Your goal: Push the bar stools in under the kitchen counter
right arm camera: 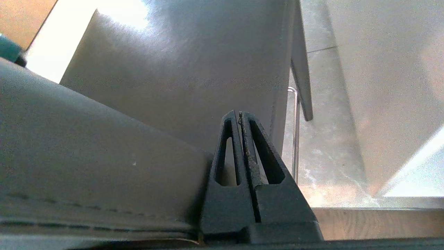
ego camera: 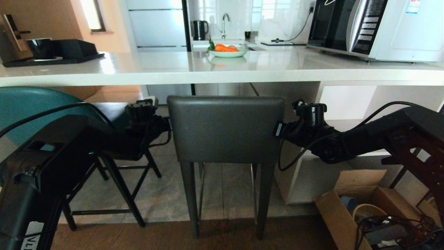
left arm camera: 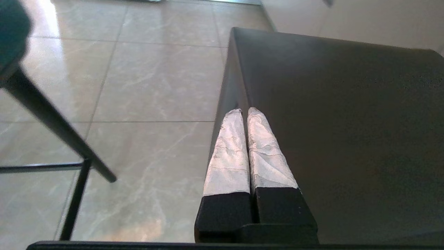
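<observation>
Jaws clenched empty on both arms — flanking the grey stool's (ego camera: 225, 130) backrest.

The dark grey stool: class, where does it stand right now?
In the head view the dark grey stool stands centre, facing the white counter, between the left gripper and right gripper, teal stool to its left.
</observation>
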Robot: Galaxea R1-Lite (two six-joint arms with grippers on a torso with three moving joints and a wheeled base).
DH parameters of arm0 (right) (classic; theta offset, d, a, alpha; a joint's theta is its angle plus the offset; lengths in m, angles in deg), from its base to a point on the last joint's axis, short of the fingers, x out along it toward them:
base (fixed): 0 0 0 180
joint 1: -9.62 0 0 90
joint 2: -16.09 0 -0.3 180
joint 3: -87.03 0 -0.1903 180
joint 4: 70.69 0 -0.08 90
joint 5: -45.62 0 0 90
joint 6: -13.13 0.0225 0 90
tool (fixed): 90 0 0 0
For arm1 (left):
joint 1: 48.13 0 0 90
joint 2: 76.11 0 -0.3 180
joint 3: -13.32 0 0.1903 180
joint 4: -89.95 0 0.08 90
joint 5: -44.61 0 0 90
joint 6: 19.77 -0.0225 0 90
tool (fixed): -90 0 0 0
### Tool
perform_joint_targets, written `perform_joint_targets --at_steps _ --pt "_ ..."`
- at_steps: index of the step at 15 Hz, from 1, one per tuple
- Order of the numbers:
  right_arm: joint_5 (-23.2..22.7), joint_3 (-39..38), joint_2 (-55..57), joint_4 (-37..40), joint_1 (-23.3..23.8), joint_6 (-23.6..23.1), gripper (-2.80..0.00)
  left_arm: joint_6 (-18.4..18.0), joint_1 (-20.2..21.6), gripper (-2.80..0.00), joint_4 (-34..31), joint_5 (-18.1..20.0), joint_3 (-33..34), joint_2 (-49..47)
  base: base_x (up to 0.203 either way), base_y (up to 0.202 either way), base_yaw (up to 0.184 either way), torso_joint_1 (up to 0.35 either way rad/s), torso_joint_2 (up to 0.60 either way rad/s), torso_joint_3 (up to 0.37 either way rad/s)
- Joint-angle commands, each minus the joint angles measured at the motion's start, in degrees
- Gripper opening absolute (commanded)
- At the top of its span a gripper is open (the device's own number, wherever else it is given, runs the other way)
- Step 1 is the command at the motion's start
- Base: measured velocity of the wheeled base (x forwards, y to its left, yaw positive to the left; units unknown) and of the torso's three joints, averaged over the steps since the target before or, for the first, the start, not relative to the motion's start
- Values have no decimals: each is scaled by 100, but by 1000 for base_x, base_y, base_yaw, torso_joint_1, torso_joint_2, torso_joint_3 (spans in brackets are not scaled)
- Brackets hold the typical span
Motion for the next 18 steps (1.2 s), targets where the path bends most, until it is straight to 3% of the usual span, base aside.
perform_joint_targets --at_steps 1,7,14,18 --pt "-5 236 161 51 -38 15 -280 13 7 -280 -13 16 -19 5 0 0 0 0 0 0" --pt "2 886 425 449 -73 15 -280 22 77 -280 -31 16 -131 -63 0 0 0 0 0 0" --pt "29 603 213 414 -111 15 -280 31 130 -280 -158 7 -305 -161 0 0 0 0 0 0" --pt "245 87 -175 407 -32 39 -280 247 204 -280 82 60 716 283 0 0 0 0 0 0"
